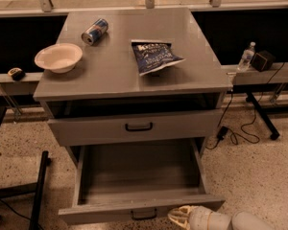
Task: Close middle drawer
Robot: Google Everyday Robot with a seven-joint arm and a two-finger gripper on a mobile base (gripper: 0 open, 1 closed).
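A: Where is the middle drawer (pixel 139 172)?

B: Low in the camera view, pulled far out of the grey cabinet (pixel 216 102). Its deep plain box is open to view, and its low front panel with the small black bar handle (pixel 144 214) sits near the bottom edge.

A: And the end effector (pixel 180 216)?

B: At the bottom, right of centre. Its cream-coloured tip sits at the right part of that front panel, just right of the bar handle, with the pale arm (pixel 240 221) trailing off towards the lower right corner. It is shut, but I cannot tell whether it touches the panel. It has hold of nothing that I can make out.

A: What is above the open drawer?

B: An upper drawer (pixel 96 129) with a taller front and its own black handle (pixel 138 127); it stands out a little from the cabinet, with a dark gap over it.

A: And on the tabletop (pixel 115 78)?

B: A white bowl (pixel 58 57) at the left, a can (pixel 94 31) lying on its side behind it, and a dark blue chip bag (pixel 155 56) right of centre, all apart from one another.

A: Anything to the side?

B: A water bottle (pixel 246 56) and a small black box (pixel 262 60) on a ledge at the right, with a cable (pixel 240 133) trailing over the speckled floor below
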